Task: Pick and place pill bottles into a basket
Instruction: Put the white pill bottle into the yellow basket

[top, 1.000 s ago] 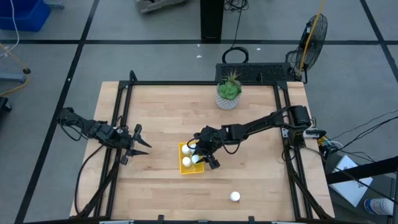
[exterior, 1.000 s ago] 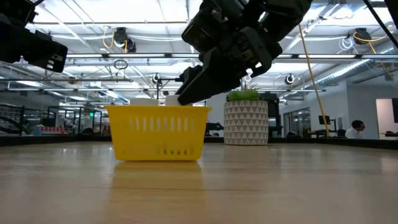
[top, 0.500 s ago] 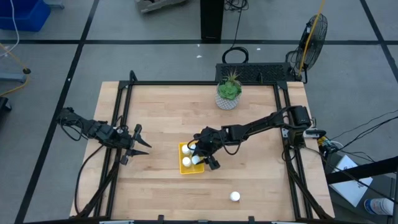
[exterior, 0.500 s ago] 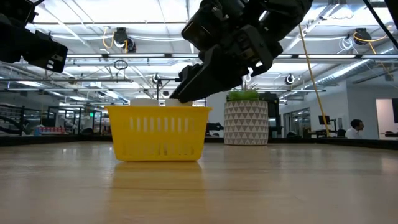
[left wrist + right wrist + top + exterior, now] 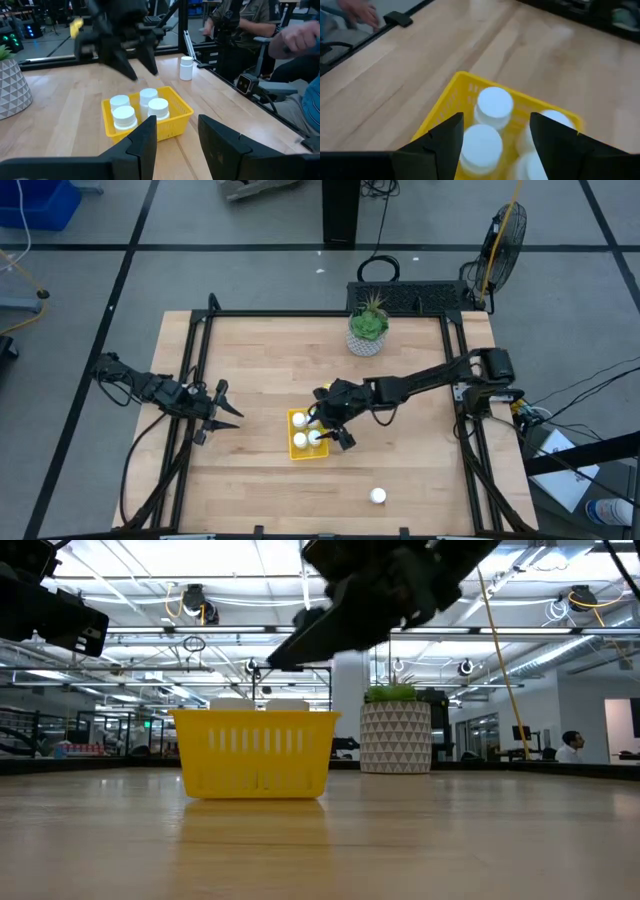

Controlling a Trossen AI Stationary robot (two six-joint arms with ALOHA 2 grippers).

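Note:
The yellow basket [image 5: 306,448] stands near the table's middle and holds several white pill bottles [image 5: 158,107], upright on its floor; they also show in the right wrist view [image 5: 494,103]. One more bottle [image 5: 377,496] stands alone on the table toward the near edge; it also shows in the left wrist view [image 5: 186,68]. My right gripper [image 5: 328,426] hangs open and empty right above the basket [image 5: 445,107], clear of its rim in the low view [image 5: 300,645]. My left gripper [image 5: 222,410] waits open and empty at the table's left edge, pointing toward the basket [image 5: 175,117].
A white patterned pot with a green plant [image 5: 367,330] stands at the far side of the table, beyond the basket [image 5: 395,735]. A black frame rail [image 5: 190,380] runs along the table's edges. People sit beyond the table; a hand [image 5: 300,35] shows there.
My right gripper has gone up from inside the basket's rim to well above it, staying over the basket. The bottles have stayed in the basket.

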